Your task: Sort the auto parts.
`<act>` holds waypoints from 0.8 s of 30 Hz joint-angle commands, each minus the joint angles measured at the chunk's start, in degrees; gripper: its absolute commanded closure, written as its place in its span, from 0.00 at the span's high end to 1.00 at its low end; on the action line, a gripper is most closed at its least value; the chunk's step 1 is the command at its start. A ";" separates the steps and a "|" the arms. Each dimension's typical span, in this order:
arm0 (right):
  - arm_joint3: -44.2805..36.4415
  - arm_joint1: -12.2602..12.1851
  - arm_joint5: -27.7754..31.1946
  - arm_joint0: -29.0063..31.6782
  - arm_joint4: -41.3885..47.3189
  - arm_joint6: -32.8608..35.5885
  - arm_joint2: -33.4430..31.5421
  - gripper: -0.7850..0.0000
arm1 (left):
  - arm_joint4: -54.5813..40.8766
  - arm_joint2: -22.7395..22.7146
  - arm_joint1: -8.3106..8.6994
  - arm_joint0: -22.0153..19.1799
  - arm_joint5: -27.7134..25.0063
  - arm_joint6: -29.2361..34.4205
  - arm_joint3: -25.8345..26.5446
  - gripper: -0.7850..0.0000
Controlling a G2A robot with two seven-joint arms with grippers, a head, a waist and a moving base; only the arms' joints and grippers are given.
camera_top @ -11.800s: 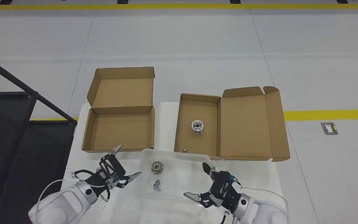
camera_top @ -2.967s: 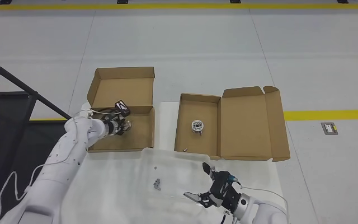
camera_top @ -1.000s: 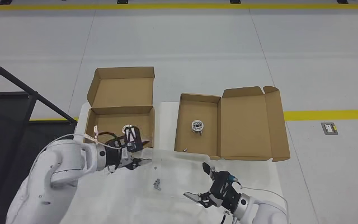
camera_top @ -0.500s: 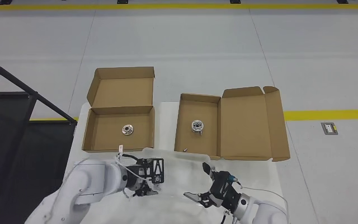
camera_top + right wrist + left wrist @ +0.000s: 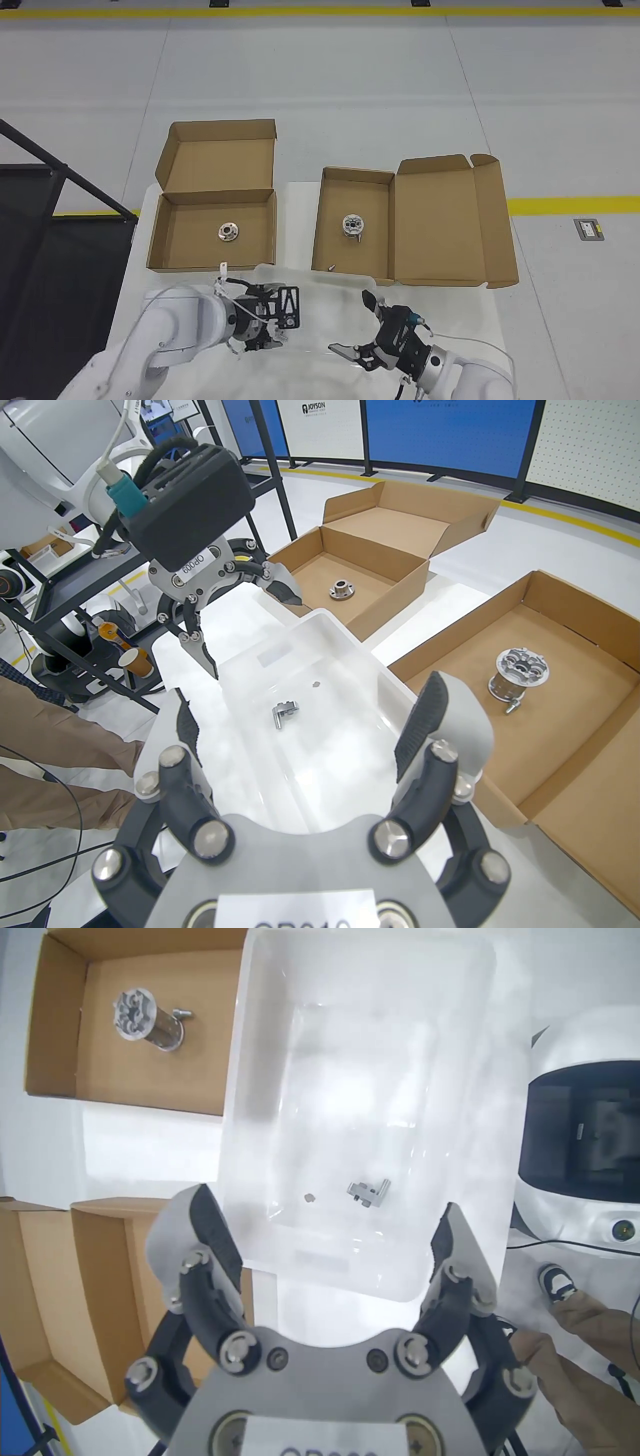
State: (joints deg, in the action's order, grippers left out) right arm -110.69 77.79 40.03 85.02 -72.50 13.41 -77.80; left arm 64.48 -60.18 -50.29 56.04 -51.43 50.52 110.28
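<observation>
Left gripper (image 5: 325,1205) spread wide over rim of clear tray (image 5: 320,1273). Metal bracket (image 5: 368,1190) just ahead of fingertips, clear of the walls. Right gripper (image 5: 310,692) spread too.

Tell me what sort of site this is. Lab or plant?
Probably an industrial demo or training hall, not a live line: a yellow floor-marking line, blue partition panels, and an open brown cardboard box holding a silver metal hub.

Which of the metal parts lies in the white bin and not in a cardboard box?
The small L-shaped bracket, with a tiny speck beside it. The flanged ring lies in the left box, the ribbed hub in the right box.
</observation>
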 commanded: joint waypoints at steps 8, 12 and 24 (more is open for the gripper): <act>0.00 0.00 0.00 0.01 0.00 0.00 -0.01 1.00 | -2.40 8.93 -2.38 -5.79 7.90 8.90 -4.93 0.64; 0.00 0.00 0.00 0.01 0.00 0.00 -0.01 1.00 | -6.70 12.04 -3.54 -8.90 10.31 12.64 -8.08 0.67; 0.00 0.00 0.00 0.01 0.00 0.00 -0.01 1.00 | -12.65 23.00 -6.29 -17.27 18.83 21.15 -17.48 0.65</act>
State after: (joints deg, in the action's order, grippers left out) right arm -110.69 77.79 40.03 85.02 -72.50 13.41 -77.80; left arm 52.33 -38.00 -56.24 39.42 -33.24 71.07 93.83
